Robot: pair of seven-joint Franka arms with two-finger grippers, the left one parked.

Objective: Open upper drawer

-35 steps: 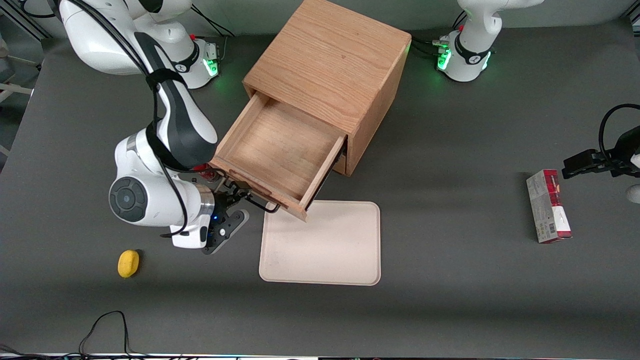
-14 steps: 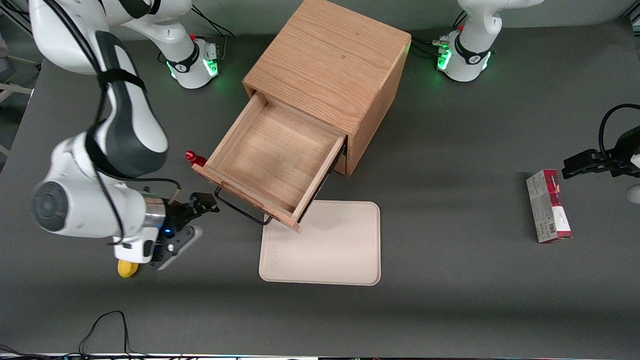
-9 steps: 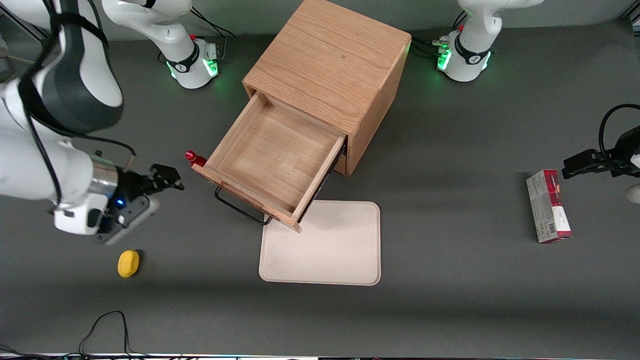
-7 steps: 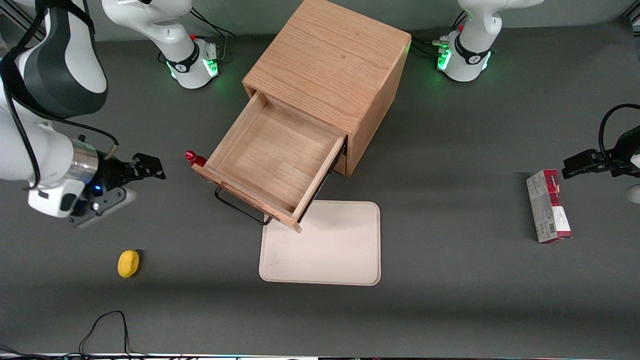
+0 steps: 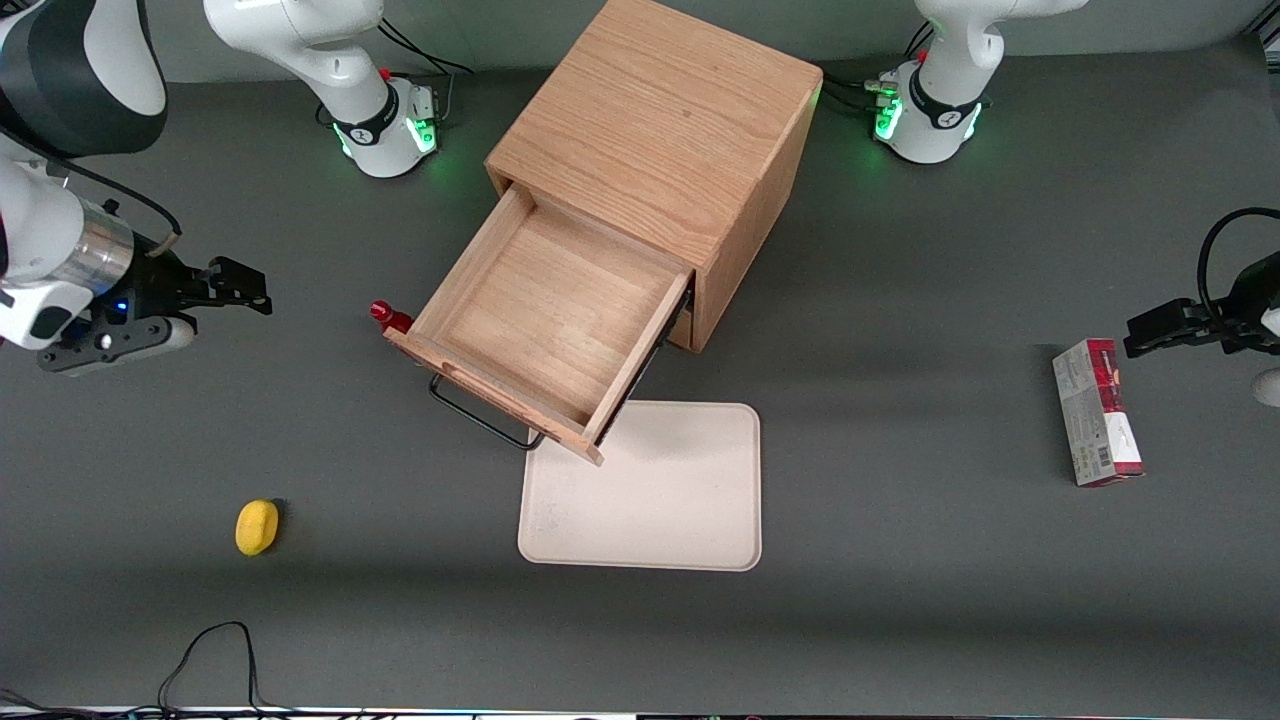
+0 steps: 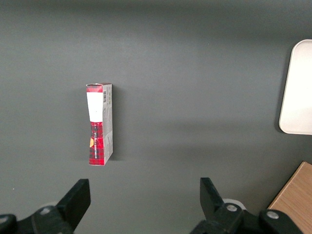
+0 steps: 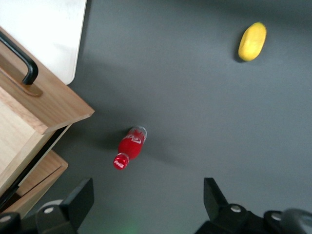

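Observation:
The oak cabinet [image 5: 655,130] has its upper drawer [image 5: 545,310] pulled far out, and the wooden box is empty inside. Its long black wire handle [image 5: 480,418] hangs off the drawer front and overlaps the tray's corner. In the right wrist view the drawer front [image 7: 44,105] and handle [image 7: 22,63] show, with the lower drawer [image 7: 41,178] beneath, slightly out. My gripper [image 5: 245,285] hovers well away from the drawer, toward the working arm's end of the table. It stands open [image 7: 148,195] and holds nothing.
A small red bottle [image 5: 385,316] [image 7: 129,148] stands on the table beside the drawer's corner. A yellow lemon [image 5: 256,526] [image 7: 252,41] lies nearer the front camera. A cream tray [image 5: 650,500] lies in front of the cabinet. A red box [image 5: 1095,410] [image 6: 100,124] lies toward the parked arm's end.
My gripper let go of the handle and drew away from the drawer toward the working arm's end, rising as it went. The drawer stays pulled out. The red bottle came into sight.

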